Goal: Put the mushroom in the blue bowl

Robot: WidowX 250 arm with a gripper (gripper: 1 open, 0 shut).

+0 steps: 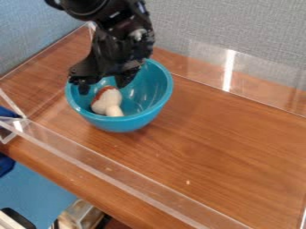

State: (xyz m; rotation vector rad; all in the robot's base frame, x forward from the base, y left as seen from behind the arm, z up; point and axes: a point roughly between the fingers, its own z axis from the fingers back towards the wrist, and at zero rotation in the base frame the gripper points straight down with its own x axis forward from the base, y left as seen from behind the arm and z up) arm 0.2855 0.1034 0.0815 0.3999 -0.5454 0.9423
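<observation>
One mushroom (107, 104) lies inside the blue bowl (146, 109), cream stem toward the near rim, reddish cap tucked up under my claw (100, 81). My fingers stand wide apart just above it and hold nothing; the dark tips hang over the bowl's left side, and whether one brushes the cap I cannot tell. The bowl sits on the wooden table (203, 134) toward its far left corner, within clear plastic walls (239, 76). My arm hides the bowl's far rim and runs off the top edge.
</observation>
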